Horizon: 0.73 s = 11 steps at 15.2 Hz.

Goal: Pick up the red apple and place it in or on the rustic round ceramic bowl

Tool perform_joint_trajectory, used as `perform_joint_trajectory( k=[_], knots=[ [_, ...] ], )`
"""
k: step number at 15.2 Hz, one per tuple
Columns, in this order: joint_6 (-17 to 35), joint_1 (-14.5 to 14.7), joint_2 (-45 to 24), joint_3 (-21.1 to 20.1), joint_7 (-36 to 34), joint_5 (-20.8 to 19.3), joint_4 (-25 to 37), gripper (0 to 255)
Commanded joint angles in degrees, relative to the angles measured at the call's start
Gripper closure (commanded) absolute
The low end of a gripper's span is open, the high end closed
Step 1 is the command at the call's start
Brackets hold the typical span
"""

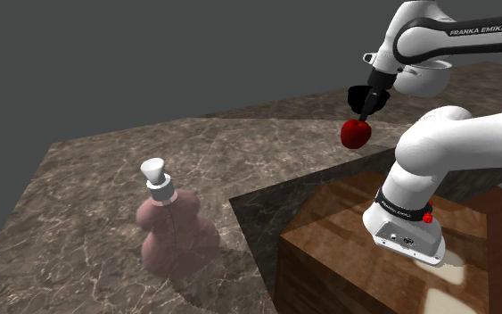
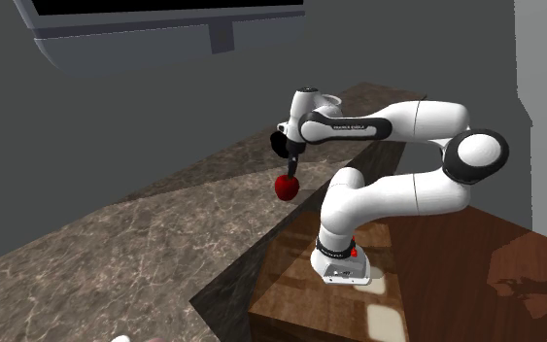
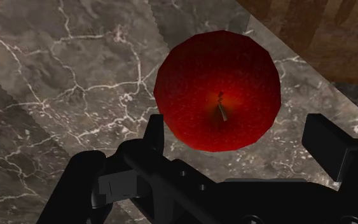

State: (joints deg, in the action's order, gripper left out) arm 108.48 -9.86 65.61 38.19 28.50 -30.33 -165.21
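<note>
Currently: red apple (image 1: pixel 357 134) sits directly under the black gripper (image 1: pixel 365 107), above the brown white-veined marble counter (image 1: pixel 97 196), close to the counter edge that meets the wooden stand (image 1: pixel 329 259). From the shoulder and second exterior views I cannot tell whether the apple touches the marble or hangs just clear of it.

Wrist view: apple (image 3: pixel 217 91) seen from the top, stem up. Gripper (image 3: pixel 241 137) jaws are spread wider than the fruit. One finger (image 3: pixel 155 130) is at the apple's edge; the other stands apart from it, with marble showing in the gap. Not clasped.

Surface: a pale pink gourd-shaped bottle with a white cap (image 1: pixel 176 234) stands upright on the counter, well apart from the apple, toward the shoulder view's left.

Room: plain grey wall (image 2: pixel 116 126) behind the counter. A grey flat screen (image 2: pixel 164 34) is mounted high on it in the second exterior view. The white arm (image 2: pixel 397 199) bends back to its base on the stand.
</note>
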Motion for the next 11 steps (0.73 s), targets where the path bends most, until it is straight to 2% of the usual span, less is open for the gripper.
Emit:
perform_joint_trajectory(
  k=[1,9,10,11],
  knots=[
    [2.69,-0.12,-1.25,1.5,-0.15,-1.35,-1.46,0],
    [2.67,-0.12,-1.24,1.5,-0.15,-1.35,-1.45,0],
    [2.67,-0.12,-1.24,1.5,-0.15,-1.35,-1.45,255],
    [2.67,-0.12,-1.24,1.5,-0.15,-1.35,-1.45,255]
  ],
)
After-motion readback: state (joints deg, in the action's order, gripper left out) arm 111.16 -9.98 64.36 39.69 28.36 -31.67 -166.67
